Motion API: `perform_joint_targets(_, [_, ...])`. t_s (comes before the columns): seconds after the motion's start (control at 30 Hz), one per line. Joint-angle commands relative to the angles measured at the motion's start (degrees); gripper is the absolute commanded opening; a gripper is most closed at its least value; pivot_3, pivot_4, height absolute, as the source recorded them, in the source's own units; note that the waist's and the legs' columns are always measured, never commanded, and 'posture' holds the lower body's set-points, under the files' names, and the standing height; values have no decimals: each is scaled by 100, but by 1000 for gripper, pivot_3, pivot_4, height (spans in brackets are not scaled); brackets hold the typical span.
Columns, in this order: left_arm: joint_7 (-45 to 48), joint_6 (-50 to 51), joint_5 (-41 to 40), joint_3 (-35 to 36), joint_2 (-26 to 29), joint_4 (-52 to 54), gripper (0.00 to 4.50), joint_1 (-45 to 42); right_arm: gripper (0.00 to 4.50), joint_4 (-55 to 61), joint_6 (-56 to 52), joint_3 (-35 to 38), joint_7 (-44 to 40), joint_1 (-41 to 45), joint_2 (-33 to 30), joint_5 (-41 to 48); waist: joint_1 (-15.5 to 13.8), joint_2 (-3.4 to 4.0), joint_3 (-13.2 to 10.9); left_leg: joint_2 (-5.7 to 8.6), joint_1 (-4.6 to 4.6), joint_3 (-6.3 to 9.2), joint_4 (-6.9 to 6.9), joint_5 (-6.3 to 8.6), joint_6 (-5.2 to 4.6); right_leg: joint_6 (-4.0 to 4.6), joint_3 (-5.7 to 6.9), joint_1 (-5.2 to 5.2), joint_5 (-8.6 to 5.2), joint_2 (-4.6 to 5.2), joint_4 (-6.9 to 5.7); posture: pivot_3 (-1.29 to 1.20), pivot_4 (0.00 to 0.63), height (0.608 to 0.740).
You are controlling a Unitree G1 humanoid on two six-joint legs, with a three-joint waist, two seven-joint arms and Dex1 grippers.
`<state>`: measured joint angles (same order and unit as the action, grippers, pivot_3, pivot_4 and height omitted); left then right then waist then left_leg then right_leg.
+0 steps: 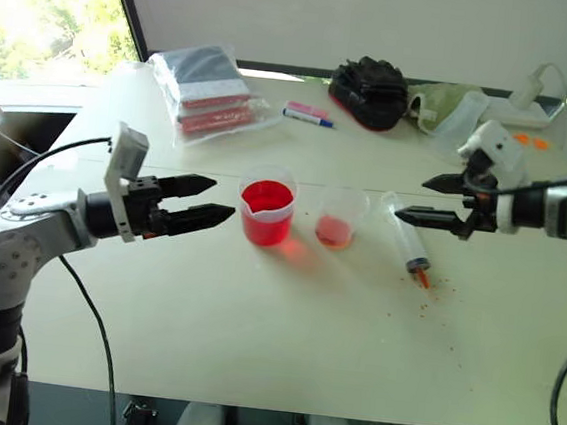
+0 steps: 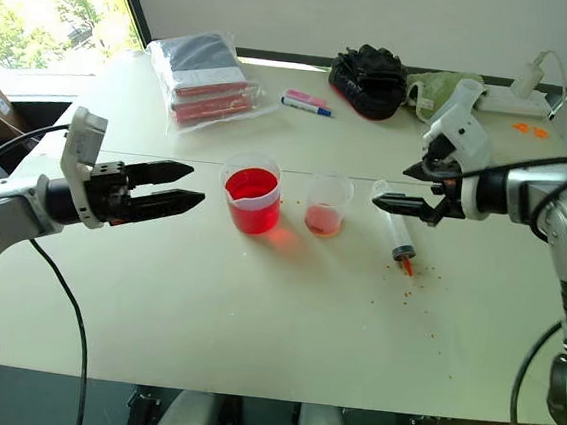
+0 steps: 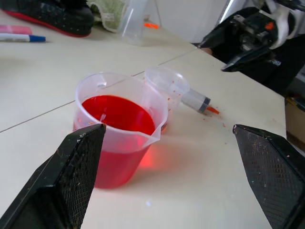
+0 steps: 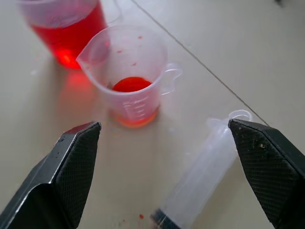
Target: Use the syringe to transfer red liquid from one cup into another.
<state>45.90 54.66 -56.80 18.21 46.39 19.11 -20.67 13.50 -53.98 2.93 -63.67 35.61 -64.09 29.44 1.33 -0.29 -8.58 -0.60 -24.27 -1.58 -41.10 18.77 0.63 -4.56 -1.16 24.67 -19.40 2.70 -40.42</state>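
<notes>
The wider spouted beaker (image 1: 267, 211) stands mid-table, about two-thirds full of red liquid (image 3: 116, 114). Just to its right stands the smaller clear cup (image 1: 339, 220) with a shallow pool of red liquid (image 4: 131, 84) at its bottom. The syringe (image 1: 411, 243) lies flat on the table to the right of that cup, its orange tip (image 1: 423, 278) toward the front edge; nothing holds it. My right gripper (image 1: 411, 200) hovers open just above the syringe's rear end. My left gripper (image 1: 225, 196) is open and level, left of the beaker and apart from it.
Small red droplets (image 1: 425, 305) speckle the table near the syringe tip. At the back lie a plastic bag of red and black items (image 1: 207, 93), pink and blue markers (image 1: 308, 114), a black bundle (image 1: 369, 90), a cloudy jug (image 1: 464, 111) and a power strip (image 1: 529, 111).
</notes>
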Motion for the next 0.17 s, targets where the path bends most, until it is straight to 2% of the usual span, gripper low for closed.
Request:
perform_joint_targets(0.03, [203,-168,20,209,244,158,4500,46,4480,95,613,444,-624,-133,-325,174,-23,0,0,-1,3,0,-1,1,-1,0,0,-5,0,0,2,0,150,711])
perform_joint_targets(0.17, [352,-175,-47,216,355,81,4500,12,4480,152,792,510,-880,-317,-371,320,-48,0,0,-3,33,1,5,13,-22,0,2,-37,0,0,15,0,150,711])
